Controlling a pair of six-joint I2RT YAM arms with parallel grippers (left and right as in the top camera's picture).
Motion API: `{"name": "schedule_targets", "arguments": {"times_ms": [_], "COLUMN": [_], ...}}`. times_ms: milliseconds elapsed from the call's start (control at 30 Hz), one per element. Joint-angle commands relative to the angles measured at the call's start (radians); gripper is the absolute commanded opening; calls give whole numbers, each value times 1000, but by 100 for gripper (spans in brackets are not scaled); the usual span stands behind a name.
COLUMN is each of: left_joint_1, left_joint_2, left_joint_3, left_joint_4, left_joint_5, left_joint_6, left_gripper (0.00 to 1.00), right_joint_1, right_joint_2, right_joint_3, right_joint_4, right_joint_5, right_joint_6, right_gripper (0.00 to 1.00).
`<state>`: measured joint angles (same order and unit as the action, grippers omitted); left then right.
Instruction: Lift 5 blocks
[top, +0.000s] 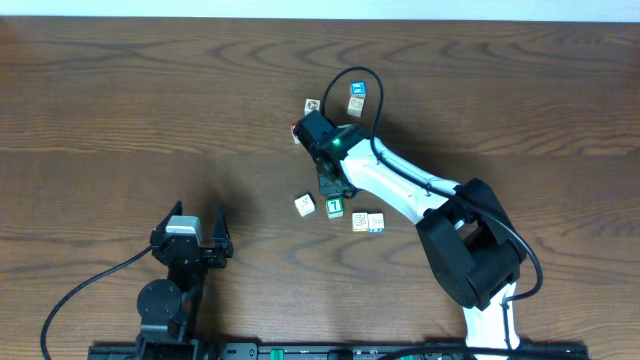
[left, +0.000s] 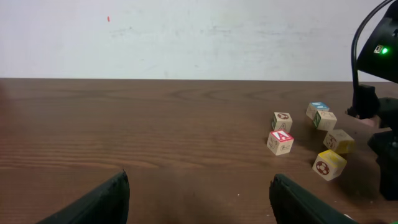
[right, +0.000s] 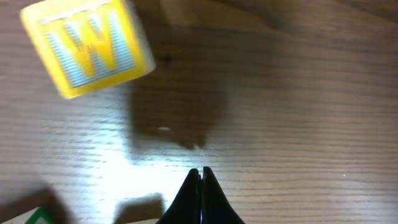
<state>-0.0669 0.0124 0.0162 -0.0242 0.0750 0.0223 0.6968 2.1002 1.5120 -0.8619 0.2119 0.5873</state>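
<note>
Several small wooden blocks lie around the right arm. A yellow block (top: 305, 206) (right: 87, 46) shows a "W" in the right wrist view, up and left of my right gripper (right: 200, 173) (top: 336, 188), which is shut on nothing just above the table. The green "T" block (top: 334, 207) lies beside it, and two pale blocks (top: 360, 221) (top: 376, 222) sit further right. A cream block (top: 313, 106) lies farther back. My left gripper (top: 205, 228) (left: 199, 199) stands partly open and holds nothing, well left of the blocks.
A red "A" cube (left: 280, 142) (top: 297, 130) lies half hidden by the right arm (top: 400, 185). A blue-topped cube (top: 357, 92) (left: 318, 108) sits at the back. A black cable (top: 365, 80) loops over the far blocks. Bare wood spreads to the left.
</note>
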Motion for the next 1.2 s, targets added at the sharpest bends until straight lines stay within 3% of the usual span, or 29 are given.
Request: {"name": "schedule_targets", "arguments": {"times_ms": [0,767,1167], "left_joint_1": [5,5,5], "left_joint_2": [-1,-1,-1], "left_joint_3": [-12,-12,-12], "left_joint_4": [-40,-40,-40], "left_joint_5": [18,18,18], "left_joint_6": [-5,-5,-5], "left_gripper": [73,73,73], "right_joint_1": [15,72,75], "right_joint_2": [2,2,2], "right_joint_3": [18,18,18], "right_joint_4": [2,-62,11], "right_joint_5": [-51,-56,-7], "right_joint_6": [-28,-5,-30], "right_gripper": [1,1,1]}}
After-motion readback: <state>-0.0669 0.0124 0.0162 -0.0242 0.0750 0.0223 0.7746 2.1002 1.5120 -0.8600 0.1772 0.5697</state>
